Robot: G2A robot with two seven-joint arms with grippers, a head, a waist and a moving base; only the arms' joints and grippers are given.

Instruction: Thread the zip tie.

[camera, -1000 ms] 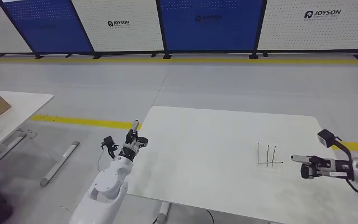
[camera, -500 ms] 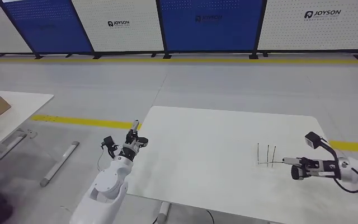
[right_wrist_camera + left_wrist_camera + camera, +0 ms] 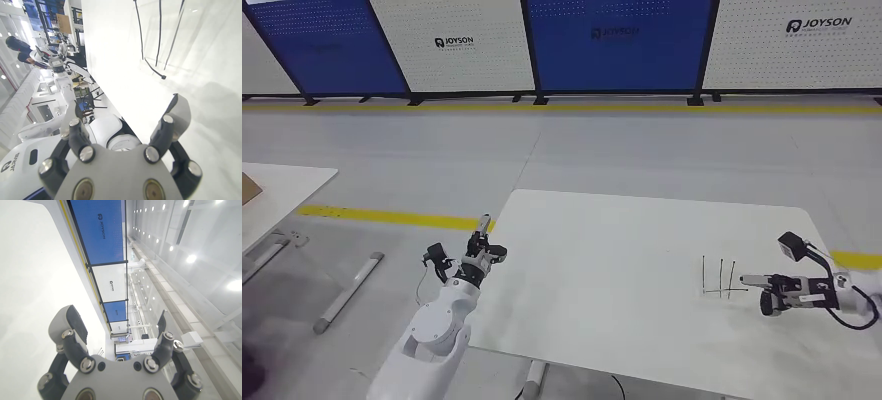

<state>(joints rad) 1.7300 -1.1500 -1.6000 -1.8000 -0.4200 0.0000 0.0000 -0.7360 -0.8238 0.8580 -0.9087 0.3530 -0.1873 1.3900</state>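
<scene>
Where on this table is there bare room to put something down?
The wide middle of the table is bare, from the left end effector at one edge across to the zip ties. It is crowded only near the opposite edge, where the right end effector is beside the ties.

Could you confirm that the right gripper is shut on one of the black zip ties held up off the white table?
Not quite: the right gripper is open and empty, short of the black zip ties, which are held up off the white table, as the right wrist view shows.
</scene>
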